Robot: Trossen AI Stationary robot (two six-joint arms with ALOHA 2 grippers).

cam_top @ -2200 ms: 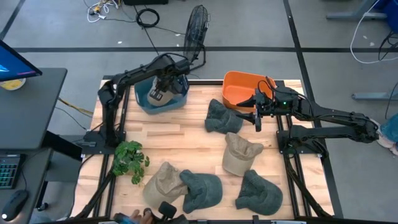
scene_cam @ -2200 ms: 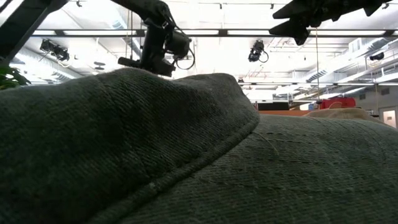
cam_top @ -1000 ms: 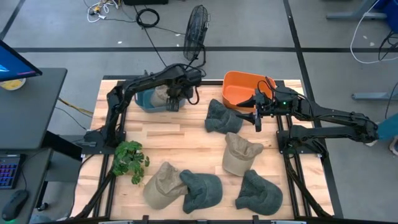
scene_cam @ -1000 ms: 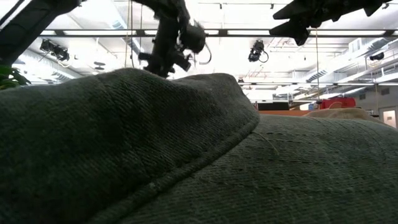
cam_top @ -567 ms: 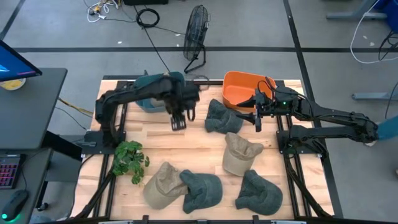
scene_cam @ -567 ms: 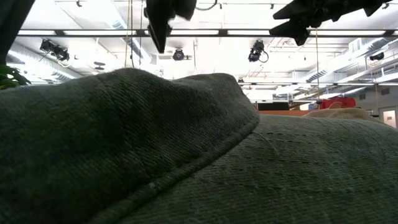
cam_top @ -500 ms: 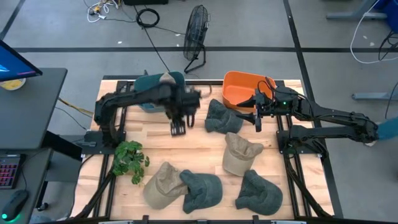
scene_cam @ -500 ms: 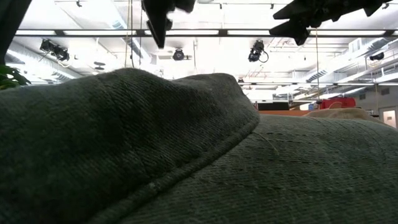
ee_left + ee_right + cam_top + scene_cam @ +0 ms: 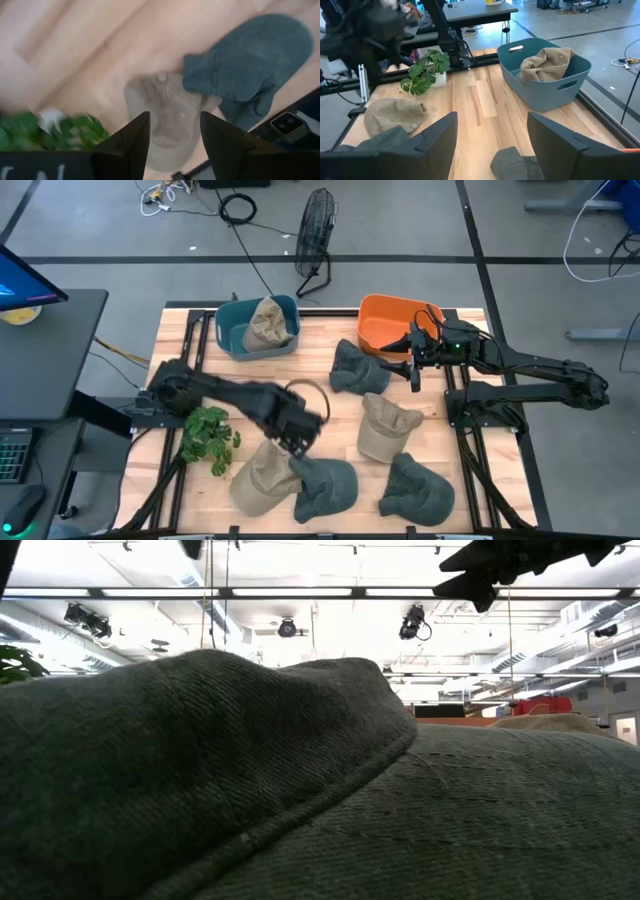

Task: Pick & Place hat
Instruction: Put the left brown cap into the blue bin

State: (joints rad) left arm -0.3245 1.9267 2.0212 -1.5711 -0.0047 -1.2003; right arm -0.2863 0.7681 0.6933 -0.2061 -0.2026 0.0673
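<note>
A tan hat (image 9: 270, 321) lies in the teal bin (image 9: 232, 340) at the far left. My left gripper (image 9: 296, 438) hangs open above the near-left hats: a tan hat (image 9: 167, 125) and a dark green hat (image 9: 250, 65) that overlaps its edge. It touches neither. My right gripper (image 9: 412, 366) waits open beside the orange bin (image 9: 392, 318), next to another dark green hat (image 9: 355, 370). A second tan hat (image 9: 385, 428) and a dark green hat (image 9: 415, 490) lie on the table's right half.
A small potted plant (image 9: 207, 436) stands at the near left, close to my left arm. A fan (image 9: 318, 225) stands on the floor beyond the far edge. Bare wood (image 9: 300, 380) lies between the bins and the near hats. In the low view a dark green hat (image 9: 300, 800) fills the picture.
My left gripper has swung away from the teal bin and travelled quickly toward the table's near edge, rising a little until it hangs over the near-left tan hat. The tan hat in the teal bin has stayed there.
</note>
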